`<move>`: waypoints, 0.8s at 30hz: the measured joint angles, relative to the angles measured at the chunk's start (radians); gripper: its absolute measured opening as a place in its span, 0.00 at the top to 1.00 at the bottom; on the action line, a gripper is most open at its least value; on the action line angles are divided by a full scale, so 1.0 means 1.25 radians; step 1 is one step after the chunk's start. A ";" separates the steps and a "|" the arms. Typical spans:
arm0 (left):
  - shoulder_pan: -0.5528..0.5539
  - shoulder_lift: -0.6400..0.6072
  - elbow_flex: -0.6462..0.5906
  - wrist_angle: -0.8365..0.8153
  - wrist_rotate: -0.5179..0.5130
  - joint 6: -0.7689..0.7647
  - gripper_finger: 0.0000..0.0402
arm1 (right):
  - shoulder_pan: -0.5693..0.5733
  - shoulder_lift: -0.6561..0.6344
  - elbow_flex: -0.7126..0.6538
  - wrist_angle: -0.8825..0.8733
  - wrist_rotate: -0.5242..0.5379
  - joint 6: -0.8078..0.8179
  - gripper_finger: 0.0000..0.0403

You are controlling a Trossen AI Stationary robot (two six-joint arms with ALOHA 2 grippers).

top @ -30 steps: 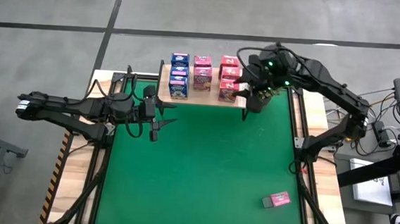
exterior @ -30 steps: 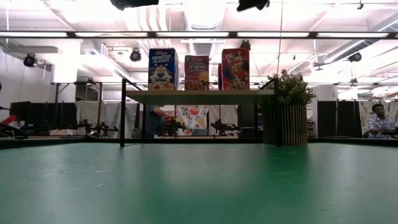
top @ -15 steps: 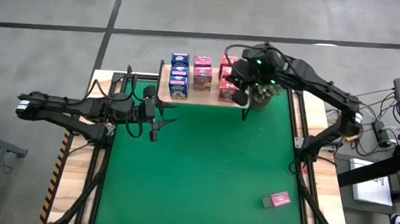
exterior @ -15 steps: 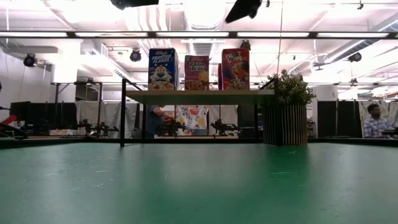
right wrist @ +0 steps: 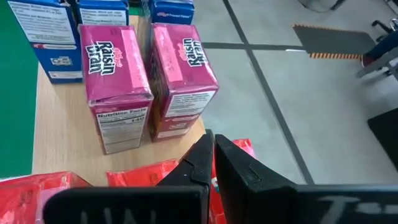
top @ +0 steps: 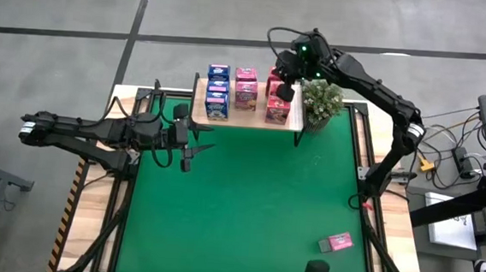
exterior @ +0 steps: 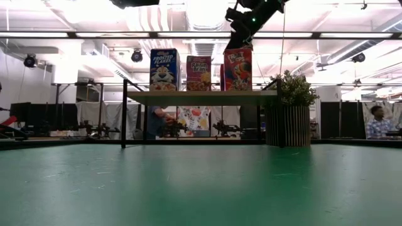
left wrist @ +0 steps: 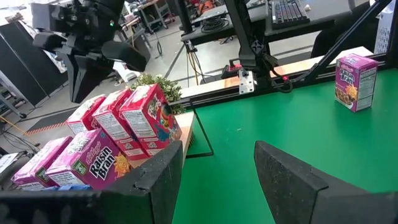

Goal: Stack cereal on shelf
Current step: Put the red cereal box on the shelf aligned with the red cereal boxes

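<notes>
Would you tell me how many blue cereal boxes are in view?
3 blue cereal boxes, all on the shelf, lined up one behind another along its left end. None looks hidden.

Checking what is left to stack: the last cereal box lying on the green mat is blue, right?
Not blue. The high view shows the cereal box lying on the green mat is pink; the left wrist view shows the same.

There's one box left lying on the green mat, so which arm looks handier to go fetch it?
Probably the right. The pink box lies on the mat's right side, below the right arm's base. The right gripper is over the shelf; the left gripper waits, open, near the mat's far left.
</notes>
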 joint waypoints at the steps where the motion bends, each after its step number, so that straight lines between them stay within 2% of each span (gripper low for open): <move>1: 0.000 0.000 0.000 0.000 0.000 0.000 0.54 | -0.004 0.001 0.001 0.001 -0.002 -0.002 0.98; 24: 0.000 0.000 0.000 0.005 0.000 0.006 0.54 | -0.030 0.040 -0.009 0.007 -0.025 -0.050 0.98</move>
